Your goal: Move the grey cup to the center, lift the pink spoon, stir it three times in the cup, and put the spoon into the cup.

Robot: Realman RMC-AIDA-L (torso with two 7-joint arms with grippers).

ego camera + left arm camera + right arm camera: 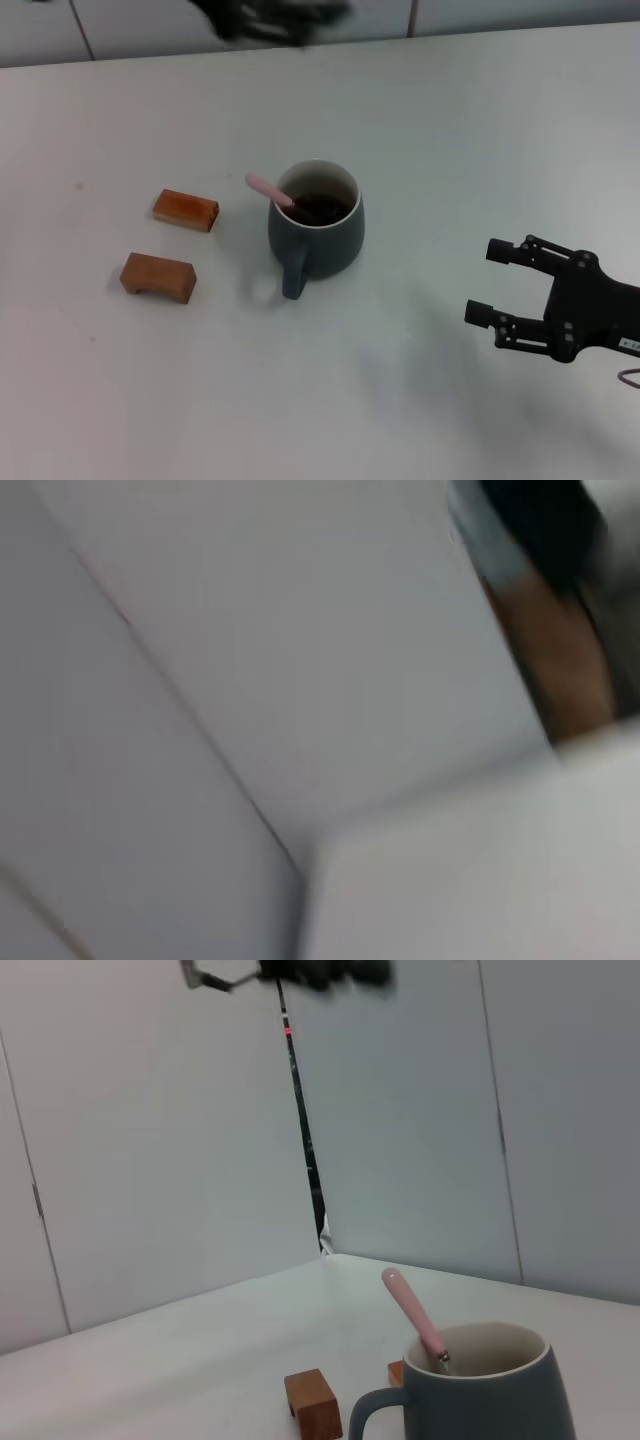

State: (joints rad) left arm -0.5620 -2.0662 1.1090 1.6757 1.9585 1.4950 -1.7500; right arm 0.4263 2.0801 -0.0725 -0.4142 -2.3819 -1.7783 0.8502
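Observation:
The grey cup [316,228] stands upright near the middle of the white table, handle toward me, dark liquid inside. The pink spoon [269,189] stands in it, its handle leaning out over the far-left rim. Both show in the right wrist view, cup [480,1390] and spoon [412,1317]. My right gripper [490,282] is open and empty, low over the table to the right of the cup, well apart from it. My left gripper [275,18] is a blurred dark shape high at the far edge; the right wrist view shows it [300,972] raised above the table.
Two orange-brown rectangular blocks [185,209] [158,276] lie on the table left of the cup. Both blocks show in the right wrist view. The table's far edge meets pale wall panels [150,1140]. The left wrist view shows blurred pale panels and a dark and brownish shape at the upper right.

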